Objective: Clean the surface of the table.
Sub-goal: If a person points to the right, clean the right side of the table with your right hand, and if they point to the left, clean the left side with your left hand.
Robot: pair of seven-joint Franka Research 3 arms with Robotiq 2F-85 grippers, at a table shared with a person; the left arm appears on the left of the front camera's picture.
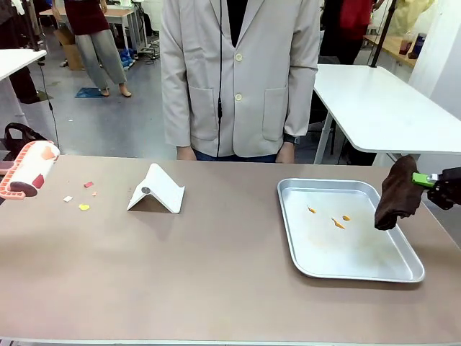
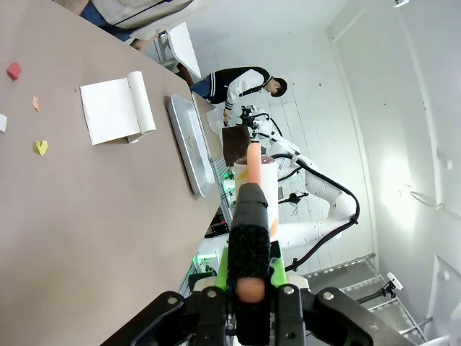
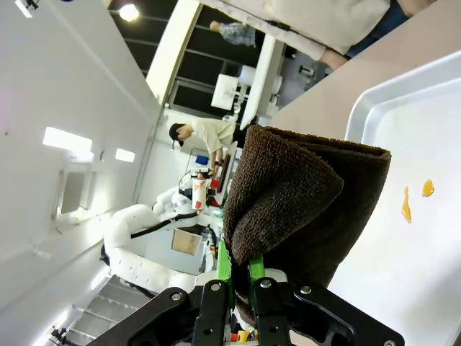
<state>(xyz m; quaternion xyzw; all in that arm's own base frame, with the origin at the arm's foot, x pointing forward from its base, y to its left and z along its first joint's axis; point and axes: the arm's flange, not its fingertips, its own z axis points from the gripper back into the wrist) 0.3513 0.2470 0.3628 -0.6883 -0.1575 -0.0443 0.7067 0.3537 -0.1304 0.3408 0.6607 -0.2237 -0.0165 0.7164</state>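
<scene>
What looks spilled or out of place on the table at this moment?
Small scraps lie loose on the table near its left end: a red one, a white one and a yellow one. In the silver tray, a few orange bits lie scattered. Nothing looks damaged.

The left gripper (image 2: 250, 272) was clamped on the black handle of a lint roller (image 2: 250, 216), whose white roll pointed away. The table (image 2: 86, 238) filled the left side (the view was rolled sideways). On it were a white folded stand (image 2: 112, 109), a silver tray (image 2: 189, 144) seen edge-on, and a red scrap (image 2: 13, 70), an orange scrap (image 2: 34, 103) and a yellow scrap (image 2: 41, 147). Farther off, the right arm (image 2: 320, 191) held a brown cloth (image 2: 234, 144).
</scene>
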